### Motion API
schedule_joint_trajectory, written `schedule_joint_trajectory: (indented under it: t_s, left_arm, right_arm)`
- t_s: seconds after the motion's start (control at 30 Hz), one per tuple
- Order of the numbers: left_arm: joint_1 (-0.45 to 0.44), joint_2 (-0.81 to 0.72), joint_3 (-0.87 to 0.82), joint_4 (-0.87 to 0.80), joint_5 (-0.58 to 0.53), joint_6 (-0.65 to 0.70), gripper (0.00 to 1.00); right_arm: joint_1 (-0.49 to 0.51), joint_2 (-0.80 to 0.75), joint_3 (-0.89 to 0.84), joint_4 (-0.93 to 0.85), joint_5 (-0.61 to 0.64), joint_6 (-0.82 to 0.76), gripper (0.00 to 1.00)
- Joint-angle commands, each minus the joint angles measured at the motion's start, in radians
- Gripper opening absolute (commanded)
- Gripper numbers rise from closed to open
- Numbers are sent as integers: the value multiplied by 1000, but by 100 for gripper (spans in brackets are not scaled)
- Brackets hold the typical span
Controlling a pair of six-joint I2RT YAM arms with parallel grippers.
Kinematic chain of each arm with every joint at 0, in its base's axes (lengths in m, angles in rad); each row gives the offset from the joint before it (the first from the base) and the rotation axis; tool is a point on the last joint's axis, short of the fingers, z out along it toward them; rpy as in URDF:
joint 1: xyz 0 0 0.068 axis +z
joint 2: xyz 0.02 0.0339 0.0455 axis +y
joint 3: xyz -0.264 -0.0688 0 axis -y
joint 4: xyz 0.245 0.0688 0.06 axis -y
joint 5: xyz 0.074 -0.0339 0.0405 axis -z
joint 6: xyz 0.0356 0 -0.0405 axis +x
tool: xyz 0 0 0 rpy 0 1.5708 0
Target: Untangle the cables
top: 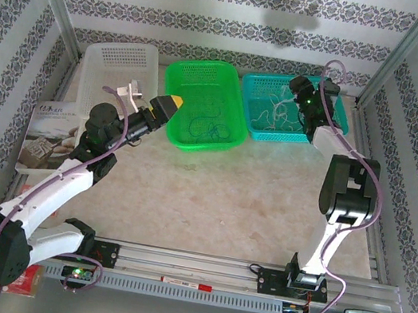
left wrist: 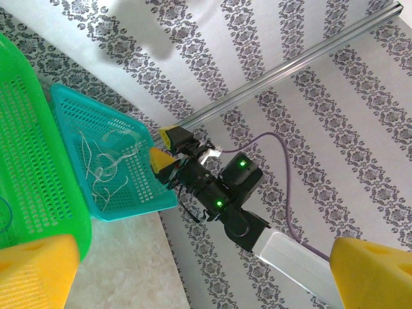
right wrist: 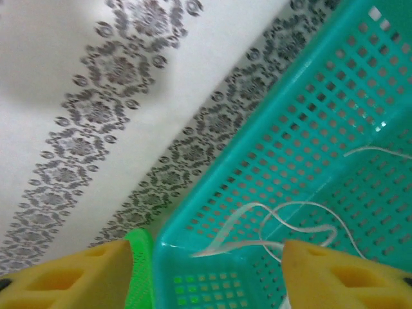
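Right pincer (right wrist: 206, 273): hangs released over whitish cables (right wrist: 297, 215) in teal basket (right wrist: 309, 96); left pincer (left wrist: 199, 277): gapes wide beside green basket (top: 178, 78).

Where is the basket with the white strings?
Look along the back wall, where three baskets sit in a row. The one at the right end is the teal basket, and it holds thin whitish cables. Its neighbours are a green basket and a white basket; only this one is teal.
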Motion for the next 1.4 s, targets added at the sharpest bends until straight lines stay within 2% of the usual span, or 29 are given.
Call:
schedule_joint_trajectory:
  t_s: [0.0,0.17,0.27,0.3,0.37,0.47,0.57,0.7,0.8,0.93,1.07,1.13,1.23,1.37]
  left_arm:
    - [11,-24,-14,8,-3,22,100]
    - [12,-30,-21,-3,2,36,100]
    - [14,-43,-27,-37,-6,69,100]
    - [17,-53,-31,-60,-18,93,100]
    - [23,-84,-37,-125,-60,147,100]
    - [36,-149,-41,-248,-175,266,100]
    - [39,-218,-55,-355,-345,420,100]
    - [44,-264,-114,-369,-626,631,100]
    - [57,-228,-168,-293,-766,793,100]
    - [80,-85,-247,-116,-822,962,100]
    - [86,66,-273,-61,-873,1024,100]
    - [92,116,-327,48,-903,1036,100]
    - [119,193,-410,291,-900,1068,100]
    - [174,282,-433,384,-836,1064,100]
  right_arm:
    - [-11,-36,2,-47,-1,-40,72]
    - [-10,-181,-83,-80,14,-82,78]
    - [-8,-288,-163,-98,21,-117,87]
    - [-8,-335,-196,-106,26,-131,97]
    - [-10,-416,-257,-122,26,-168,98]
    - [-11,-554,-359,-151,43,-229,98]
    - [-8,-698,-444,-216,76,-324,98]
    - [5,-856,-581,-278,225,-435,98]
    - [16,-936,-690,-265,347,-528,98]
    - [30,-982,-823,-177,498,-658,98]
    - [47,-958,-884,-112,602,-749,98]
    - [49,-929,-921,-33,616,-777,98]
    - [53,-881,-968,102,566,-790,98]
    - [74,-766,-1028,311,509,-830,98]
